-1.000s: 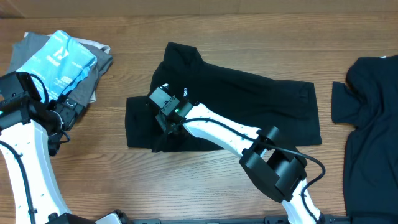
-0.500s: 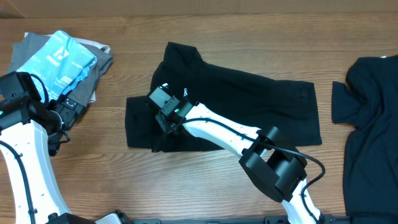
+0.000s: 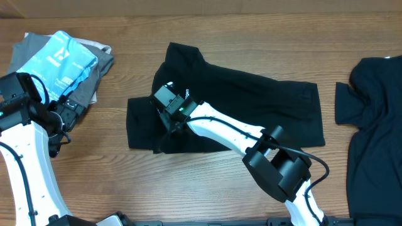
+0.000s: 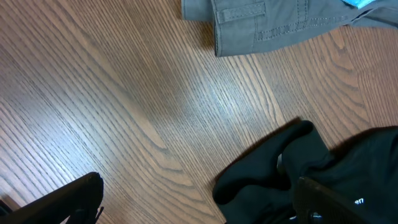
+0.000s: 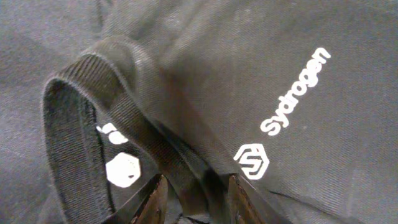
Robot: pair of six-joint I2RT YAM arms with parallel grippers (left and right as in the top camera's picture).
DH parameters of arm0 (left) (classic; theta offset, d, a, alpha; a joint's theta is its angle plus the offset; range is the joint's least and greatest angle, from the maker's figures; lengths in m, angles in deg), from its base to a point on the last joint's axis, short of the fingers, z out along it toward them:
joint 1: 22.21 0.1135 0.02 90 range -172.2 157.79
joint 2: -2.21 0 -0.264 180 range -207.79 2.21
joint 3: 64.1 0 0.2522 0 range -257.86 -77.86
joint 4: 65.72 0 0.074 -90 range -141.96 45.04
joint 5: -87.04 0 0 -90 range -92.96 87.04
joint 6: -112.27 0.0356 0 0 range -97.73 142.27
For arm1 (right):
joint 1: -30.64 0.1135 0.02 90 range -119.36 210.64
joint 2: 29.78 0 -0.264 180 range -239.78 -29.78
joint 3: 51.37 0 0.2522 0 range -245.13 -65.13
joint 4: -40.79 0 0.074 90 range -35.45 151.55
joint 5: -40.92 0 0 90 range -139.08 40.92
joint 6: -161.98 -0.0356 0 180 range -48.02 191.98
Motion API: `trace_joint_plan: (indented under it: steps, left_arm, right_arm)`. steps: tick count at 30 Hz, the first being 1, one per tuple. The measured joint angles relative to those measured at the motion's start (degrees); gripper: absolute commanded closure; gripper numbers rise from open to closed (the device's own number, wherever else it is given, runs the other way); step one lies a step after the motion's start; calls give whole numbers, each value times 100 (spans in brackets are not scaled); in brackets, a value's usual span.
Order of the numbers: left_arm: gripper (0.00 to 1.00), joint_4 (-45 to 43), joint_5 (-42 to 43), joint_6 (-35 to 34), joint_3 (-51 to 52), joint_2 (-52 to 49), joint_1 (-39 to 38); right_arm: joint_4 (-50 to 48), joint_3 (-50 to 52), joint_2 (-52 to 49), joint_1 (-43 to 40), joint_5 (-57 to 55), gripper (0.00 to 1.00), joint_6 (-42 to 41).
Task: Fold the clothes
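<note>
While you are watching from overhead, the black T-shirt (image 3: 251, 94) is lying partly folded on the table (image 3: 207, 25), well to the right of the grey pile (image 3: 103, 61). The right gripper (image 3: 168, 130) is pressing into the shirt's end nearest that pile, and a second black shirt (image 3: 377, 125) is waiting at the edge farthest from the pile. If you are pulling from so small a bite, the layers underneath could be dragging along and undoing the fold. Looking through the left wrist, the left gripper (image 4: 199, 186) is hanging just beside the grey pile, jaws spread wide over bare wood and holding nothing. Nothing is pinning the shirt's far side, so the whole garment could be sliding toward the pile as one piece. Looking through the right wrist, the jaws are standing narrow but still open around a fold at the ribbed collar (image 5: 106, 62), beside the white lettering (image 5: 295, 90). You are risking the thin band slipping free mid-lift, or only the top layer rising while the rest is lying flat.
</note>
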Motion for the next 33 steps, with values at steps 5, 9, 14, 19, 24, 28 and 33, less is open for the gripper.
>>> trace_joint_plan:
  steps: [5, 9, 14, 19, 24, 28, 33]
  left_arm:
    - [0, 0, 2, 0, 0, 0, 0]
    - [0, 0, 0, 0, 0, 0, 0]
    - [0, 0, 0, 0, 0, 0, 0]
    - [0, 0, 2, 0, 0, 0, 0]
    - [0, 0, 2, -2, 0, 0, 0]
    - [0, 0, 2, 0, 0, 0, 0]
    - [0, 0, 2, 0, 0, 0, 0]
  right_arm:
    - [0, 0, 0, -46, 0, 64, 2]
    - [4, 0, 0, -46, 13, 64, 0]
    - [61, 0, -37, -46, 146, 68, 0]
    - [133, 7, -133, -46, 184, 96, -48]
    - [131, 9, -138, -52, 219, 96, -24]
    - [166, 9, -138, -118, 221, 96, -20]
    - [166, -4, -138, -262, 221, 96, -15]
